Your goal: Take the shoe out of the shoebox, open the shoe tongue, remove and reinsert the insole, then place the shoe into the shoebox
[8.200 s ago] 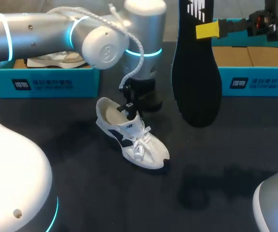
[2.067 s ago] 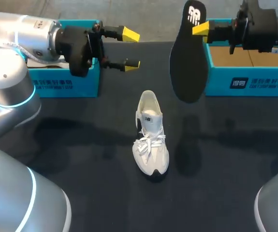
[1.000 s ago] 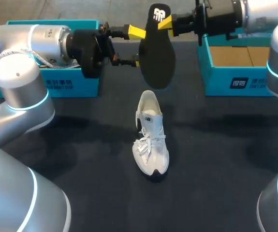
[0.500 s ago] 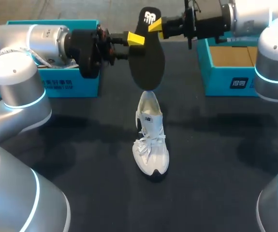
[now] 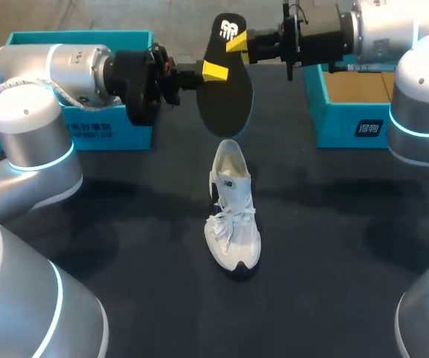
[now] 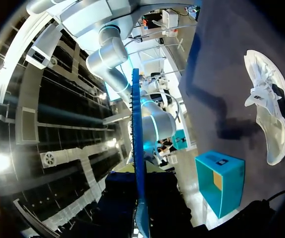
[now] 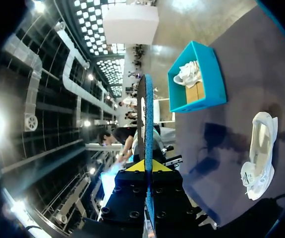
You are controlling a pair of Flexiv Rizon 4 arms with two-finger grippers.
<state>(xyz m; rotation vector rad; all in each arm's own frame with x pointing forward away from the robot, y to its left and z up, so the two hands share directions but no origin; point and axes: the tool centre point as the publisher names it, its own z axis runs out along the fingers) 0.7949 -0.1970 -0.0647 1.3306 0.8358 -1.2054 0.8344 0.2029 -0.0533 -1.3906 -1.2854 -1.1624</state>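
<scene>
The insole [image 5: 225, 104] hangs upright, toe end down, seemingly just above the heel opening of the shoe [image 5: 233, 216] on the surface [image 5: 333, 246], pinched at its top by the right gripper [image 5: 238, 41], with the left gripper [image 5: 213, 71] at its side, grip unclear.

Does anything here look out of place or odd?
Yes: the black insole is out of the shoe, hanging on end in the air above the shoe's heel. The right hand pinches its top end; the left hand is at its side. The white shoe itself sits upright on the table.
</scene>
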